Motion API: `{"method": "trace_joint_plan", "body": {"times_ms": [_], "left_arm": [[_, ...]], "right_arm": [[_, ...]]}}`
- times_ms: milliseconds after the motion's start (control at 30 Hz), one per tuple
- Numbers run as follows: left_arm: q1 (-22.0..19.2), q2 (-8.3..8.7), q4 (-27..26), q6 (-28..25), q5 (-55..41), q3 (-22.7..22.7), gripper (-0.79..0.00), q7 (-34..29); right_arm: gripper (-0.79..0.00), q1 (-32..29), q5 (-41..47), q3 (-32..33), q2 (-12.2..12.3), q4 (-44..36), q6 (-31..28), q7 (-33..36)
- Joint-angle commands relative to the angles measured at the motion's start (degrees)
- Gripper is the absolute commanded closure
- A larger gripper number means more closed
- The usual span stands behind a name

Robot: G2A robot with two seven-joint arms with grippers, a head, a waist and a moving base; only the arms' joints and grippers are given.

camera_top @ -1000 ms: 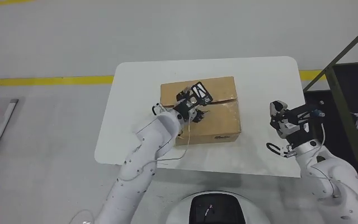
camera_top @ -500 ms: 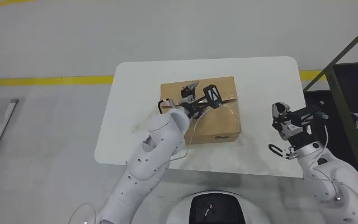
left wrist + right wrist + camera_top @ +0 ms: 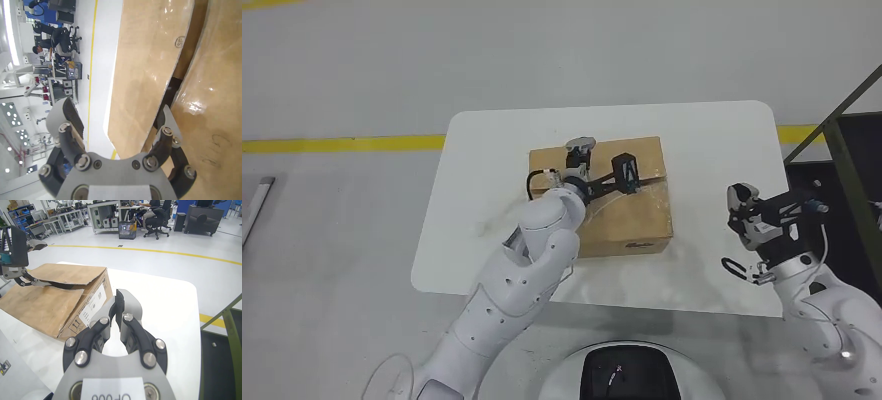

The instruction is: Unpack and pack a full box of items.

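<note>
Two flaps cover the top of the brown cardboard box (image 3: 640,218), which sits mid-table on the white round-cornered table (image 3: 712,130), so its contents are hidden. The far flap (image 3: 141,72) is lifted slightly and a dark gap runs between it and the near flap (image 3: 39,302). The left gripper (image 3: 603,162) is over the box top with its jaws spread wide. Its lower finger (image 3: 38,283) is tucked into the gap under the far flap's edge and the other finger is well above the flap; nothing is clamped. The right gripper (image 3: 116,306) hangs above the table's right edge, well apart from the box, pads pressed together and empty. A white label (image 3: 94,302) is on the box side facing it. A dark green metal frame (image 3: 842,150) stands just beside the right arm, off the table. A yellow floor line (image 3: 342,143) runs behind the table.
</note>
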Motion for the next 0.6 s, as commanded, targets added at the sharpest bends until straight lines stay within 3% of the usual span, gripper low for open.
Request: {"method": "trace_joint_plan", "body": {"times_ms": [0, 67, 133, 167, 567], "left_arm": [[0.3, -0.13, 0.4, 0.4, -0.2, -0.3, -0.397, 0.5], [0.3, -0.19, 0.6, 0.1, 1.4, 0.1, -0.268, 0.8], [0.7, -0.3, 0.7, 0.5, 0.9, -0.2, -0.043, 1.3], [0.8, -0.34, 0.7, 0.5, 1.1, -0.3, 0.0, 1.4], [3.5, -0.29, -1.0, -0.9, -0.7, -3.7, 0.0, 3.3]], "right_arm": [[0.0, 0.1, 0.0, 0.1, 0.0, 0.1, 0.0, 0.0], [0.0, 0.1, 0.1, 0.0, 0.0, 0.2, 0.1, 0.0], [0.0, 0.2, 0.1, 0.0, 0.0, 0.4, 0.0, 0.0], [0.0, 0.2, 0.1, 0.0, 0.0, 0.5, 0.1, 0.0], [0.0, 0.5, 0.1, 0.1, 0.0, 0.9, 0.7, 0.1]]}}
